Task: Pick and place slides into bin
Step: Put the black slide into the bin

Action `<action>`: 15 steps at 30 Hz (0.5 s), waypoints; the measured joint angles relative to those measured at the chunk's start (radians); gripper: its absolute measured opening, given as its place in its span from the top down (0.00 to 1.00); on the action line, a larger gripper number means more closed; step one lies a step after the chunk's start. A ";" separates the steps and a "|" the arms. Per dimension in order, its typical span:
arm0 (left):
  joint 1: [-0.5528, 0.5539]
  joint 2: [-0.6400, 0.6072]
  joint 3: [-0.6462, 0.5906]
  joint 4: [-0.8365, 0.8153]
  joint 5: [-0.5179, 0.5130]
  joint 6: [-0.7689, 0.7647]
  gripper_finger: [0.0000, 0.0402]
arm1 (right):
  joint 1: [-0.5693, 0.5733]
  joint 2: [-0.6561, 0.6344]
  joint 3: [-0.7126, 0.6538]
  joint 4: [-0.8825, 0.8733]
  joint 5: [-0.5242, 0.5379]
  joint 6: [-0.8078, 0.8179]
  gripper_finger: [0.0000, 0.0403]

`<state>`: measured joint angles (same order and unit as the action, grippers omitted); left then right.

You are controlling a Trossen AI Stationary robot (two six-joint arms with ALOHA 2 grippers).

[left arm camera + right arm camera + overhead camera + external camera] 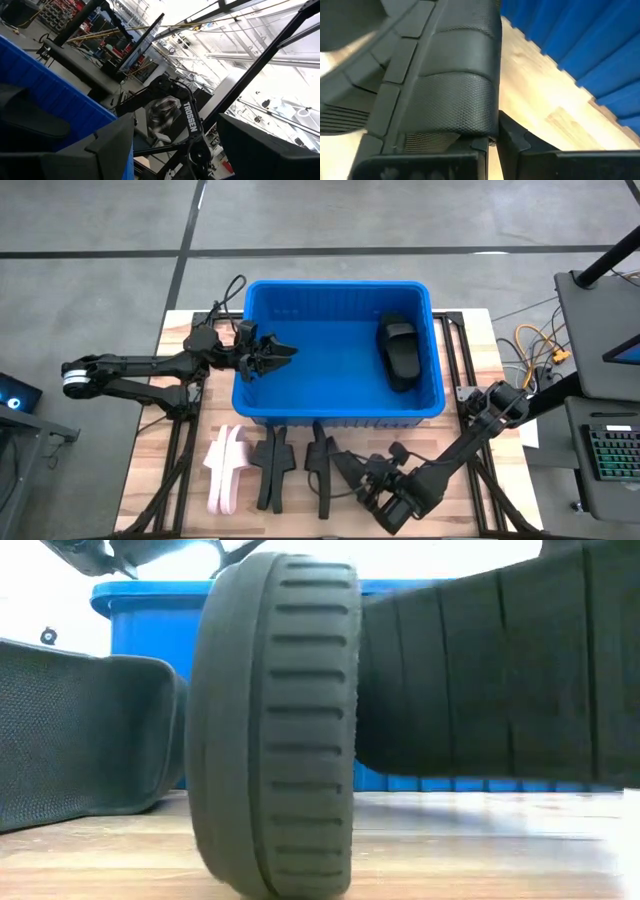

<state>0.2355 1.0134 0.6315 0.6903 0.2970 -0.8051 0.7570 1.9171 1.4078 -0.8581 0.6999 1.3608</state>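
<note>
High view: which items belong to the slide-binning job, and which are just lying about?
Job: blue bin; black slide in bin; pink slides; black slides on table; right gripper; left gripper.
Bystanders: keyboard; yellow cables.

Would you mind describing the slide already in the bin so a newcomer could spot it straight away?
Look down on the wooden table for the big blue bin. Inside, against its right wall, lies one black slide. It is the only slide in the bin; the other black ones and the pink ones stand on the table in front.
</note>
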 joint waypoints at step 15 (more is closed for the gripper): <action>0.000 0.000 0.000 0.000 0.001 0.000 0.33 | 0.000 -0.002 0.068 -0.006 0.008 -0.038 0.97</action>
<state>0.2353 1.0130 0.6315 0.6899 0.2982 -0.8047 0.7570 1.9156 1.4754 -0.8642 0.7082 1.3231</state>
